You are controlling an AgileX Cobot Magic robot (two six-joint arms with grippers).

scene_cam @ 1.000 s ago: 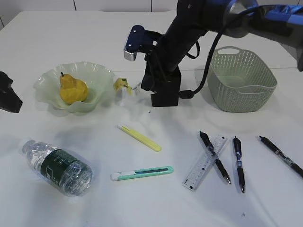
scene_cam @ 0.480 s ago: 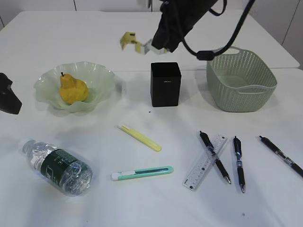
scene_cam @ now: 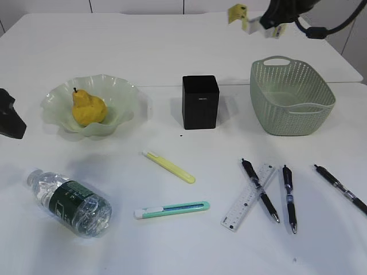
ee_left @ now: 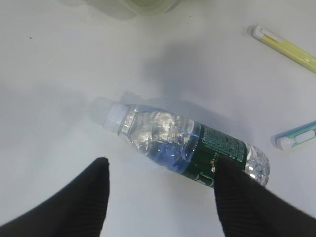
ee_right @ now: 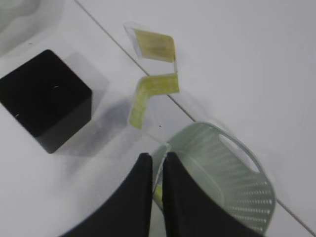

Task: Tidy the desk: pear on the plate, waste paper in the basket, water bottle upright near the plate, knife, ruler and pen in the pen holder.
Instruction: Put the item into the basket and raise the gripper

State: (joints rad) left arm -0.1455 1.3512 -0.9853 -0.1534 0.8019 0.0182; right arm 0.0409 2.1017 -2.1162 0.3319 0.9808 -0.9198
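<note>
- White desk [scene_cam: 114, 46] is filling the whole scene, with a pale wall strip just past its far edge.
- We are carrying the waste paper [scene_cam: 237, 12] high over the far right part of the desk. A second ago it was already in our right gripper, in the air beside the plate; half a second ago it was in the air above the pen holder; now it is nearly over the basket [scene_cam: 291, 98].
- Our right gripper [ee_right: 157, 170] is pinching the scrap, its fingers [ee_right: 140, 182] pressed together on the lower end while the folded yellow strip is sticking out beyond them.
- We are judging that the paper step is close to done: the gripper needs only to come over the basket's opening and let go. The scrap is light, so it may drift if we drop it from this height.
- Moving outward, the pen holder [scene_cam: 200, 101] is standing uncovered mid-desk, now that the arm has left it.
- The pear [scene_cam: 87, 107] is already sitting in the plate [scene_cam: 123, 91] toward the left edge.
- The water bottle [ee_left: 187, 146] is lying on its side near the front left corner, and our left gripper [ee_left: 160, 195] is hovering above it with fingers apart.
- Two knives, the ruler [scene_cam: 249, 196] and three pens are waiting along the front edge.
</note>
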